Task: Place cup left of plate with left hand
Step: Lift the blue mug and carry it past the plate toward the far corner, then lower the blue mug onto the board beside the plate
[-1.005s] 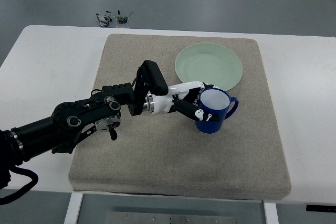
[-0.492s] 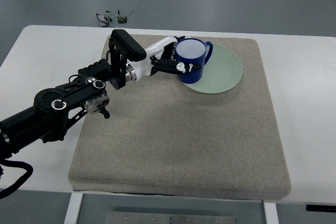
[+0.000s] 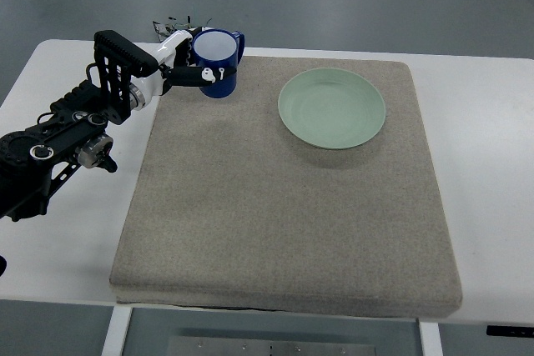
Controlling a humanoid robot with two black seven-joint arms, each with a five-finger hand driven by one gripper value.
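A blue cup (image 3: pixel 219 62) with a white inside is held upright by my left hand (image 3: pixel 190 62), whose fingers are curled around its left side. The cup hangs above the far left corner of the grey mat (image 3: pixel 284 206), its handle pointing right. The pale green plate (image 3: pixel 332 108) lies on the mat's far right part, well apart from the cup. My black left arm (image 3: pixel 67 131) comes in from the picture's left edge. The right arm is out of view.
The mat lies on a white table (image 3: pixel 75 81). A small tangle of dark objects (image 3: pixel 171 27) sits on the floor just beyond the table's far edge, behind the cup.
My left hand has carried the cup from the front right of the plate, across it, to the far left corner of the mat. The plate stayed put.
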